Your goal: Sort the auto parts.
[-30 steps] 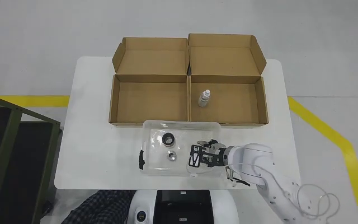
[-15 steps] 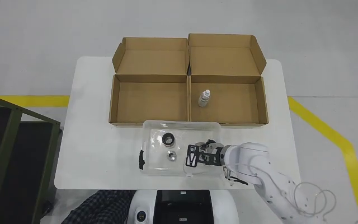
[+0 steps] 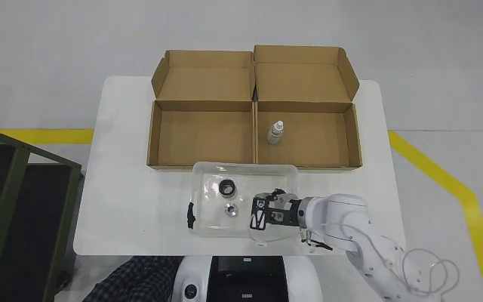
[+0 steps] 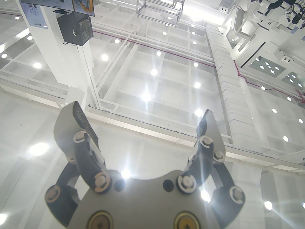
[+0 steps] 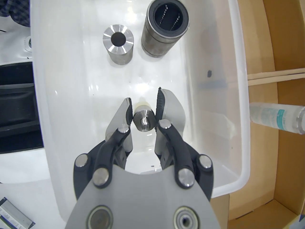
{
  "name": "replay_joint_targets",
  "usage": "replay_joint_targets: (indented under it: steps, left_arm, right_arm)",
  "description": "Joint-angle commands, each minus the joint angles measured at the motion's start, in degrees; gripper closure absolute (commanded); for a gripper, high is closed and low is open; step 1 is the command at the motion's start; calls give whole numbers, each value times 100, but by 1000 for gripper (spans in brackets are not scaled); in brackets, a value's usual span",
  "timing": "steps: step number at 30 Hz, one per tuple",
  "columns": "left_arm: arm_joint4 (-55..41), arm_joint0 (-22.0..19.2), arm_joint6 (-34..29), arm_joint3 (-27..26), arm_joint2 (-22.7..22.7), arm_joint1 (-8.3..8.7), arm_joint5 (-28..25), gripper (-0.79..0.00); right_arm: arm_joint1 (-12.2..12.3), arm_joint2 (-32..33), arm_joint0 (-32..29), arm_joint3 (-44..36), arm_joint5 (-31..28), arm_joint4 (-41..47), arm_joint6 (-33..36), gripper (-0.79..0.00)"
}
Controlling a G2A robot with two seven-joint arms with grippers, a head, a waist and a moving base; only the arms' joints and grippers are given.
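A clear plastic bin (image 3: pixel 198 170) stands at the table's front, with two auto parts upright in it: a dark linear bearing (image 3: pixel 225 187) (image 5: pixel 165 28) and a smaller steel bushing (image 3: pixel 232 211) (image 5: pixel 119 42). My right gripper (image 3: pixel 260 211) (image 5: pixel 144 95) is down inside the bin (image 5: pixel 238 72), to the right of those two. It is shut on a small metal part (image 5: pixel 143 120) with a pale cap, which is held just off the bin floor. My left gripper (image 4: pixel 140 117) points up at the ceiling, open and empty.
Two open cardboard boxes lie side by side behind the bin. The left box (image 3: pixel 200 136) holds nothing, while the right box (image 3: pixel 317 140) has a small white bottle (image 3: pixel 276 132) (image 5: pixel 274 117) in it. White table surrounds them.
My right gripper has shifted a little to the left inside the bin. The bearing, bushing and bottle have stayed put.
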Motion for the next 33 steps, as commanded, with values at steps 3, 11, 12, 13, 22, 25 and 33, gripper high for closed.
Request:
replay_joint_targets:
  steps: [3, 11, 12, 13, 22, 25, 33]
  left_arm:
    - [0, 0, 0, 0, 0, 0, 0, -785]
    - [0, 0, 0, 0, 0, 0, 0, -785]
    - [0, 0, 0, 0, 0, 0, 0, -785]
    - [0, 0, 0, 0, 0, 0, 0, -785]
    - [0, 0, 0, 0, 0, 0, 0, -785]
    - [0, 0, 0, 0, 0, 0, 0, -785]
    - [0, 0, 0, 0, 0, 0, 0, -785]
  right_arm:
    - [-4, 31, 41, 167, -17, 126, -527, 0]
    - [34, 358, -10, 268, -116, 444, -1597, 0]
    - [43, 413, -46, 242, -134, 500, -1721, 0]
    - [53, 478, -72, 212, -144, 525, -1822, 0]
    - [127, 983, -302, -110, -225, 797, -2614, 0]
    - [142, 1118, -327, -178, -244, 919, -2794, 0]
    - [174, 1502, -289, -327, -260, 1390, -3154, 0]
